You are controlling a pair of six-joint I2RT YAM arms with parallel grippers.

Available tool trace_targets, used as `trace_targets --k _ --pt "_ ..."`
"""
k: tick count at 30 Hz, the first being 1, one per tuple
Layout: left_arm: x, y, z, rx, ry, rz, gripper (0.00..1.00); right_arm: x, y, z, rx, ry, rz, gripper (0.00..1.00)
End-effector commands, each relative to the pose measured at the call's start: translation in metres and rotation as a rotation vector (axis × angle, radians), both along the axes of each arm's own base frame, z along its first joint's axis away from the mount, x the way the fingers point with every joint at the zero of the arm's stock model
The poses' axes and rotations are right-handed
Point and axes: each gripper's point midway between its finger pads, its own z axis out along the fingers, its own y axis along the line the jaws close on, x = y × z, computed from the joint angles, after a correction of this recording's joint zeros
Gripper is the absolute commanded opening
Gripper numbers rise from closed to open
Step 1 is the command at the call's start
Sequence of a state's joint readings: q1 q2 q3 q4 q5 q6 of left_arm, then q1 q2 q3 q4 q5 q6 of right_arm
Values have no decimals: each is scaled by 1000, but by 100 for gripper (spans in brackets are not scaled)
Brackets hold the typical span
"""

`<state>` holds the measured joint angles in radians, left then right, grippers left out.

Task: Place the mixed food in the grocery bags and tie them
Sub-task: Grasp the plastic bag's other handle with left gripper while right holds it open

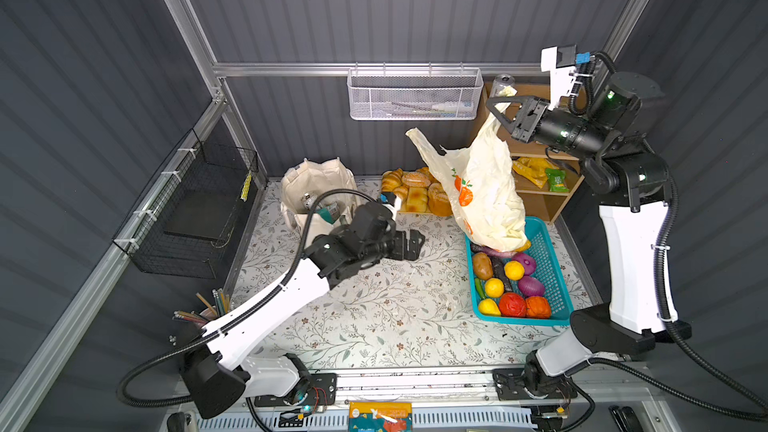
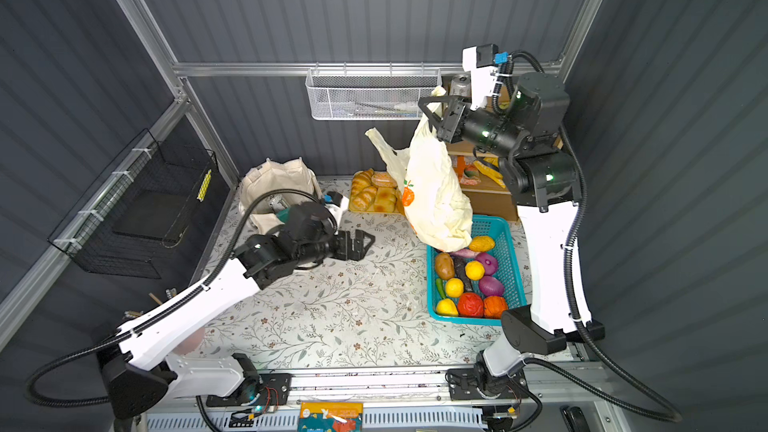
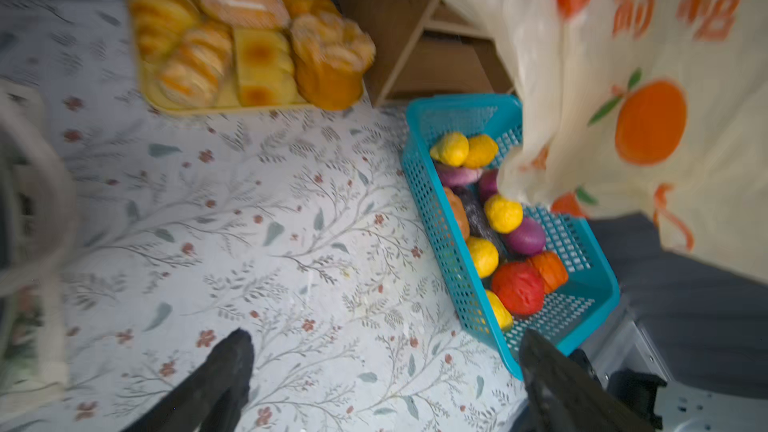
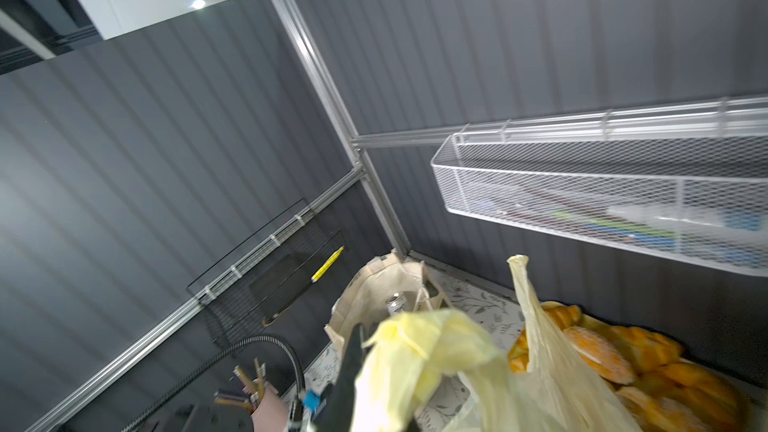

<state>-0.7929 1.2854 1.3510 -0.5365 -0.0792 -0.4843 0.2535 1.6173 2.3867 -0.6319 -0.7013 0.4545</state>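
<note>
Plastic bag lifted by one handle, other arm free

The right end effector (image 1: 498, 106) was closed on one handle of the plastic bag (image 1: 484, 184). The bag hung over the 12 o'clock end of the turquoise basket (image 1: 552, 268), at 3 o'clock on the desk (image 1: 374, 317). The left end effector (image 1: 415, 238) was wide open and empty above the desk centre, with the canvas tote (image 1: 307, 176) at 10 o'clock. To do this step well, I think the left one should take the loose handle (image 1: 419, 141) and pull gently. This would open the mouth for the lemons (image 1: 514, 270) without tearing the thin film.
</note>
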Motion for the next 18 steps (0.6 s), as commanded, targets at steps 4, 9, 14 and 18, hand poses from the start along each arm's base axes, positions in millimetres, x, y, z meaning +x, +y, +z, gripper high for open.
trace_targets --k 4,9,14,18 --pt "35 43 79 100 -187 89 100 -17 38 -24 -37 55 254 0" --pt "57 64 105 158 -233 113 100 -19 51 -53 -104 123 351 0" --pt "79 72 106 177 -201 103 100 -17 62 -81 -156 178 398 0" --pt "93 60 94 213 -173 43 100 0 59 -104 -232 226 279 0"
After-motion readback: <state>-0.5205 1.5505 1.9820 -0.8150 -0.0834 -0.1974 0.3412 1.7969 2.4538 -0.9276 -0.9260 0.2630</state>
